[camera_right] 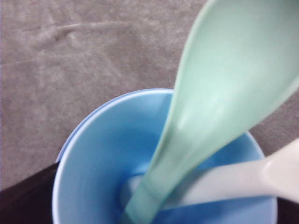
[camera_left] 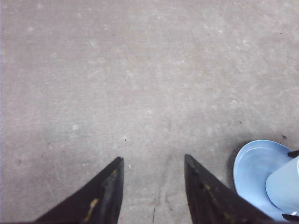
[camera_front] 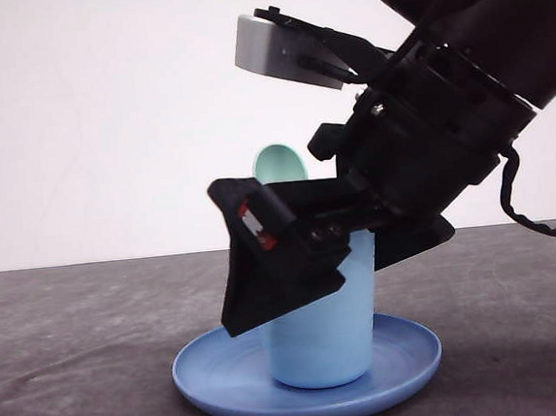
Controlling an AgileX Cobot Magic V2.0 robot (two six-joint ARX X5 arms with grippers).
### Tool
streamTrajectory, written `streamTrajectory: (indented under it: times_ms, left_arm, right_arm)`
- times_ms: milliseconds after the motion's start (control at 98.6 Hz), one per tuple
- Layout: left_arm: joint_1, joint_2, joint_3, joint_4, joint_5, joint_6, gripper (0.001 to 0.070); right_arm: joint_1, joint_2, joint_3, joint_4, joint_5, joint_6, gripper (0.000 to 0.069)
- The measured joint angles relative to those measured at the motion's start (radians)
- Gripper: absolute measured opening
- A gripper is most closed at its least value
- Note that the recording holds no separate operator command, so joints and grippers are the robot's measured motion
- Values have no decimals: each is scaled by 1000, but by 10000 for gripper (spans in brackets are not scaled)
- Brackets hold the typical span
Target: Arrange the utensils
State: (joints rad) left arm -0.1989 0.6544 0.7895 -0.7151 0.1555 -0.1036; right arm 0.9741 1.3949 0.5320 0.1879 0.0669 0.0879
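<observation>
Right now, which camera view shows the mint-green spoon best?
The right wrist view shows the spoon best: its bowl rises above its handle, which stands inside the light blue cup, beside the white fork. In the front view just the spoon's bowl tip rises behind the right gripper.

Cup (camera_right: 107, 154) mouth crowded by utensils (camera_right: 224, 98)
</observation>
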Motion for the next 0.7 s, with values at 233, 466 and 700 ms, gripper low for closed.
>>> streamTrajectory:
  times_ms: [233, 466, 700]
  left_arm:
    - [0, 0, 0, 0, 0, 4, 235]
    - [0, 0, 0, 0, 0, 5, 235]
    - [0, 0, 0, 0, 0, 6, 235]
  right_arm:
    - [-5, -106, 0, -117, 0, 2, 680]
    - [-43, -266, 0, -432, -14, 3, 680]
    - [-158, -471, 0, -643, -11, 33, 680]
